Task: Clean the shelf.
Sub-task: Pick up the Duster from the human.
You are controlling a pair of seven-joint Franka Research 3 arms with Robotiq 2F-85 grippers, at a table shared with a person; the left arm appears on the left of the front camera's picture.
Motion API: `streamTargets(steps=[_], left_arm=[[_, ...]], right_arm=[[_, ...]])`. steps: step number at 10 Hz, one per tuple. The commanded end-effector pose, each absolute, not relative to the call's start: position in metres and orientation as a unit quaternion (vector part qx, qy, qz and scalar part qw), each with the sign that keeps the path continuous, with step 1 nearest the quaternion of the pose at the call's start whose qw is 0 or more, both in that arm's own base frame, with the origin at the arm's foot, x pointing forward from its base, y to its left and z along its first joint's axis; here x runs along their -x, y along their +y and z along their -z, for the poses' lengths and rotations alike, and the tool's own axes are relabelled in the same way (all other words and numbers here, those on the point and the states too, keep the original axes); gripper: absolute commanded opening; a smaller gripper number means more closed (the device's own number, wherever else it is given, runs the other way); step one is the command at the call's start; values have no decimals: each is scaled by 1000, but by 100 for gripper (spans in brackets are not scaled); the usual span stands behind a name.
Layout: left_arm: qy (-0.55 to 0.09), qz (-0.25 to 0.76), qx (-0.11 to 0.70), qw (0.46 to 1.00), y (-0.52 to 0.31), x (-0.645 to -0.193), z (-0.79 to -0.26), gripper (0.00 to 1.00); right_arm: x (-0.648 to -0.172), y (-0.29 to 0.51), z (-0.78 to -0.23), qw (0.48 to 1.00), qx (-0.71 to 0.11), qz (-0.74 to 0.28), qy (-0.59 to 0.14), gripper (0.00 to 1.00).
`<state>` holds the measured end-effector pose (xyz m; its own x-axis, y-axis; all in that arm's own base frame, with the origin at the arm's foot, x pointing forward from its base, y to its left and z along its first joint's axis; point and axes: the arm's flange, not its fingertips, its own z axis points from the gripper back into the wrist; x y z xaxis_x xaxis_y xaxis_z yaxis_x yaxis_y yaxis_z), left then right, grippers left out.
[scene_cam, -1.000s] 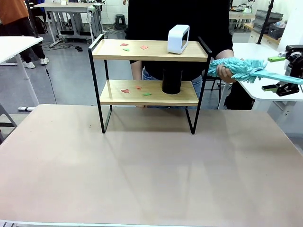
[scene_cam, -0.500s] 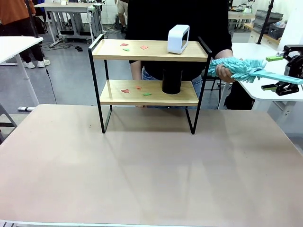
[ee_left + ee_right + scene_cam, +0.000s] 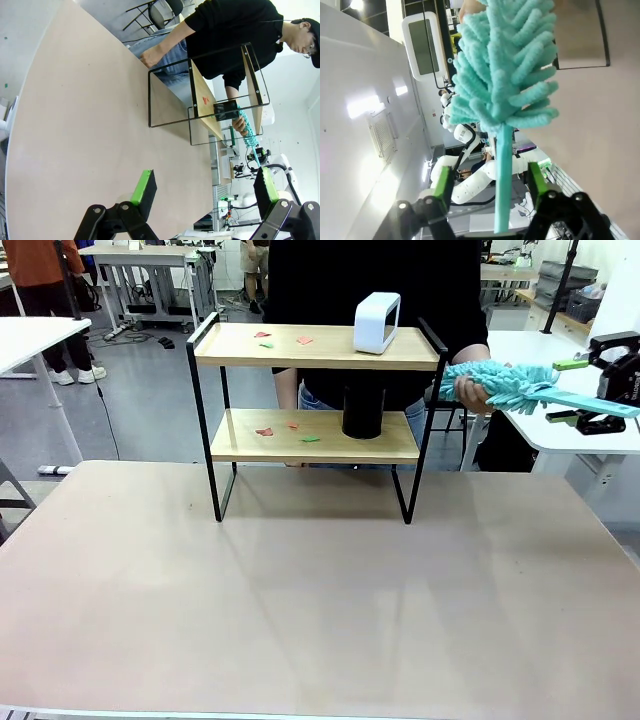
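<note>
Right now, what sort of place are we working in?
Probably a lab or workshop: white work tables, a metal-framed bench with cables trailing on the grey floor, and grey storage bins at the back.

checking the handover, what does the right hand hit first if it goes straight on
The teal duster: its handle lies between the right hand's open fingers, with the fluffy head straight ahead; how far is unclear.

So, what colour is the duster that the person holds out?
The duster is turquoise, handle included; the right wrist view shows it best.

1 shelf [image 3: 330, 348], 1 duster [image 3: 500, 385], 1 box [image 3: 377, 322], 1 cylinder [image 3: 362, 412], 6 scraps [image 3: 264, 431]
</note>
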<state>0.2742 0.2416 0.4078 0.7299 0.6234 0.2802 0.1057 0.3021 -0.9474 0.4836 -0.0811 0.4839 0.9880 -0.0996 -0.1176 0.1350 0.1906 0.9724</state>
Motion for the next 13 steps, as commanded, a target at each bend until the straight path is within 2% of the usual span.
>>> streamTargets(steps=[1,3,4,5,11,13], left_arm=[[-325,-174,570,734,240,-274,-410,100],[-325,-174,570,734,240,-274,-410,100],[-325,-174,570,734,240,-274,-410,100],[-325,-174,570,734,240,-274,-410,100],[-325,-174,570,734,240,-274,-410,100],[-325,-174,570,734,240,-274,-410,100]], right_arm=[[-481,-70,-486,769,-632,94,14,0],[-480,-70,-485,768,-633,95,14,0],[-480,-70,-485,769,-632,96,12,6],[-480,-71,-485,769,-632,98,12,0],[-481,-72,-482,774,-626,95,18,0],[-463,-77,-493,805,-589,74,-18,0]])
